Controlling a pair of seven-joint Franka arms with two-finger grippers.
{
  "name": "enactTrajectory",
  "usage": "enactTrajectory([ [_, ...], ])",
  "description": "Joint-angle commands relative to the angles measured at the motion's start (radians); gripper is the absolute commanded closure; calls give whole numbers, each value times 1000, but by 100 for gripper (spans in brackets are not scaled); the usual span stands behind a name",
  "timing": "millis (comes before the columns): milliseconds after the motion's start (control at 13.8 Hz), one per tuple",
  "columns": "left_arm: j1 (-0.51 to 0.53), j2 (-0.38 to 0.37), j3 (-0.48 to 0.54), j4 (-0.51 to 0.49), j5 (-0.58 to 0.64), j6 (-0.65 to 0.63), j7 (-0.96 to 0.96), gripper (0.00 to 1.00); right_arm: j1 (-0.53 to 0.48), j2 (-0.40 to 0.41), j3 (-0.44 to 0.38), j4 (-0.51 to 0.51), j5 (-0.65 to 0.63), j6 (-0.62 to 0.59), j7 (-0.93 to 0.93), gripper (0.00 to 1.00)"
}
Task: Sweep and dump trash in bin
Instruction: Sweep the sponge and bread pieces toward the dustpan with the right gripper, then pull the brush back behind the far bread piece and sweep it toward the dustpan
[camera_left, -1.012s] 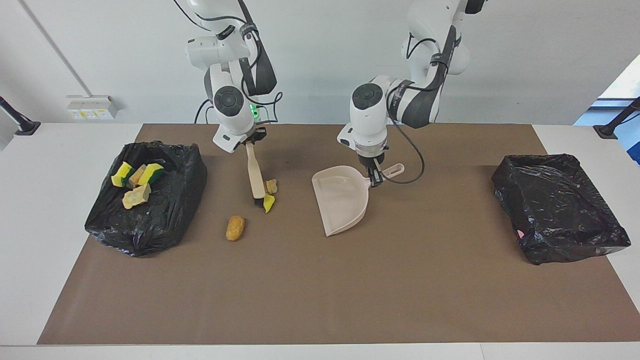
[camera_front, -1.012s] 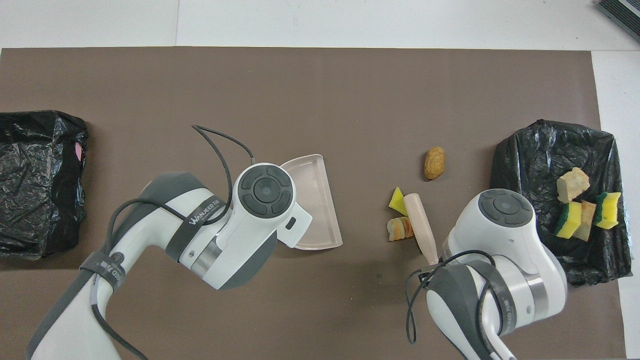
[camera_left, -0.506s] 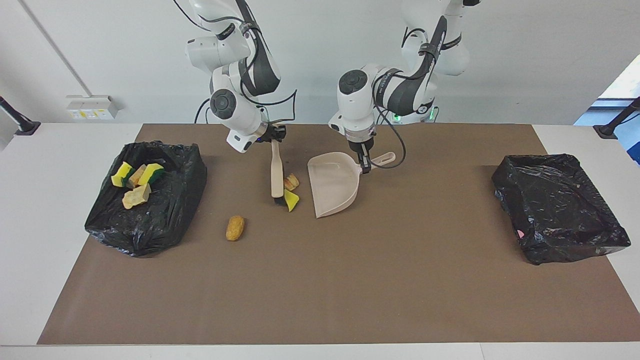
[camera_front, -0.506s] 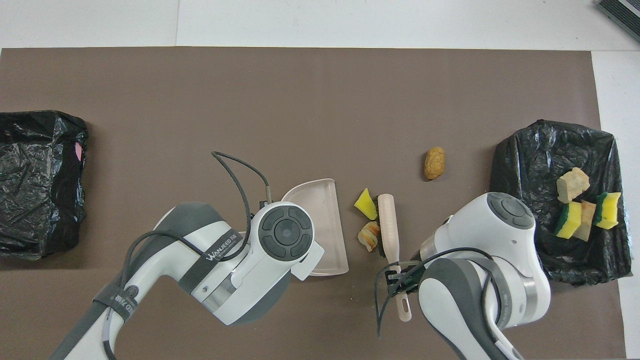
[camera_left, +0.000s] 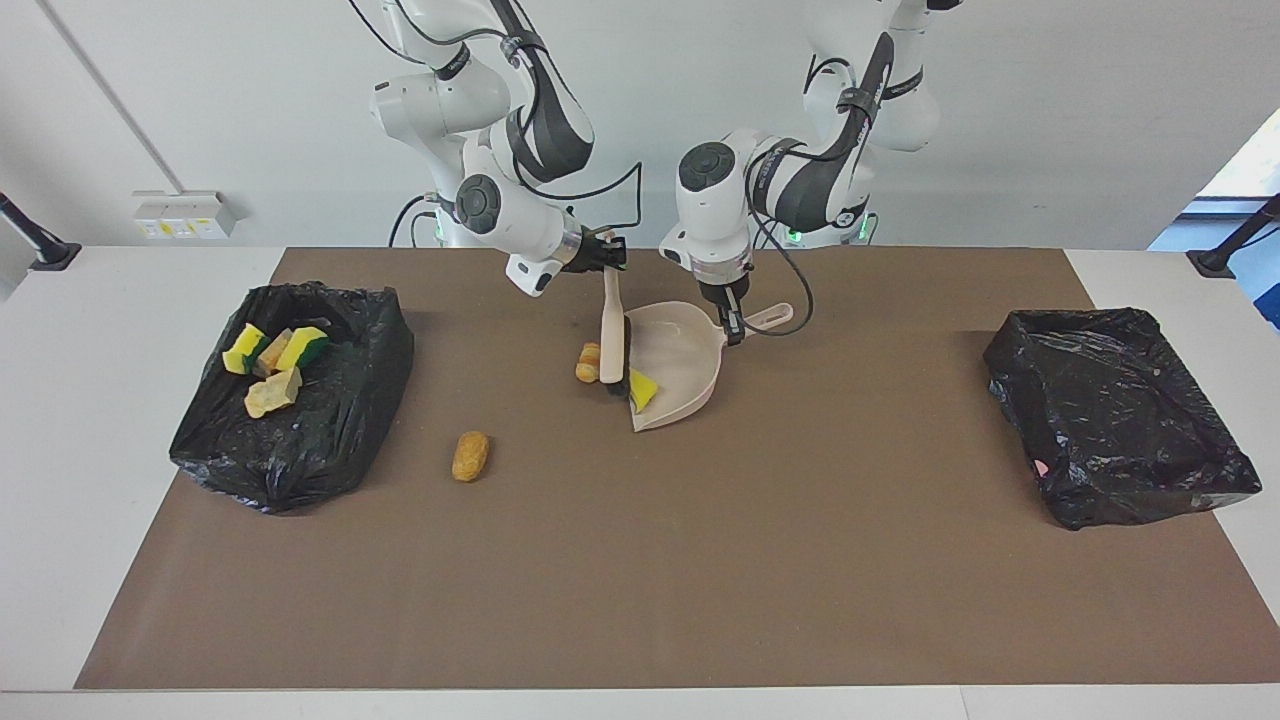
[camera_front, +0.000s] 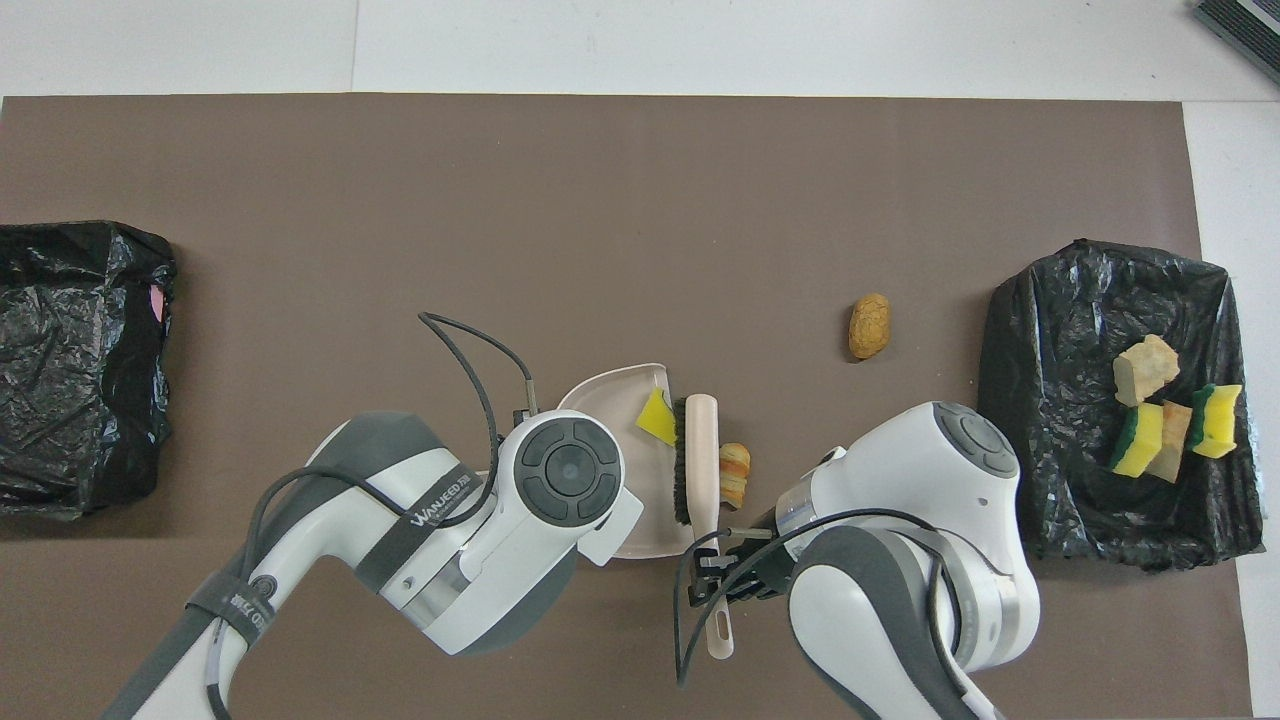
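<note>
The right gripper (camera_left: 606, 262) has its jaws clamped on the handle of the brush (camera_left: 611, 340), whose bristled head stands at the mouth of the dustpan (camera_left: 690, 385). The left gripper (camera_left: 735, 330) has its jaws shut on the dustpan's handle, holding the pan low on the brown mat (camera_left: 700, 560) that covers the bench.

Over the last second the two tools have come together: the brush was well apart from the pan, with a yellow sponge piece (camera_left: 642, 389) and a striped toy bread (camera_left: 588, 362) just ahead of its bristles, and then it swept in toward the pan. Now the sponge piece lies inside the pan, just past its lip. The toy bread has slipped to the wrong flank of the brush (the side toward the right arm's end of the bench) and lies on the mat touching or just beside the brush back, outside the pan. So this stroke looks only half successful; my guess is the brush must lift, step over the bread and sweep again.

The brown nugget (camera_left: 470, 456) has not moved; it lies alone on the mat, farther from the robots than the brush, between it and the black-lined bin (camera_left: 330, 440) at the right arm's end. That bin already holds four bits of trash (camera_left: 272, 365). A second black-lined bin (camera_left: 1120, 420) at the left arm's end shows none.
</note>
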Motion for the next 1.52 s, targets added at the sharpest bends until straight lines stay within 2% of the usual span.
enactTrajectory([
  [0,-13,-42,11,-51,-4,7,-8,100,-98,-50,-17,81,-95,-144,15,100],
  [145,-13,-42,11,-51,-4,9,-8,100,-178,-49,-15,182,-277,-241,3,100],
  [217,-12,-42,11,-51,-4,12,-8,100,-207,-35,-9,219,-371,-252,-5,100],
  [361,-4,-40,13,-51,-8,24,-31,100,-207,-10,-9,231,-570,-196,-61,100],
  [578,17,-37,13,-51,-19,32,-33,100,-233,74,-14,251,-886,-110,-204,100],
  [723,11,-43,11,-71,-21,33,-34,100,-265,162,-14,265,-1000,-38,-206,100],
  [867,2,-59,11,-95,-28,64,-40,100,-290,233,-12,309,-1076,-16,-212,100],
  [1012,-16,-77,11,-127,-28,87,-74,100,-293,249,-11,294,-1078,-11,-215,100],
  [1229,-27,-76,9,-132,-28,96,-97,100,-266,228,-5,242,-899,-58,-217,100],
  [1445,-70,-88,11,-167,-28,95,-137,100,-166,183,-4,210,-756,-152,-209,100],
])
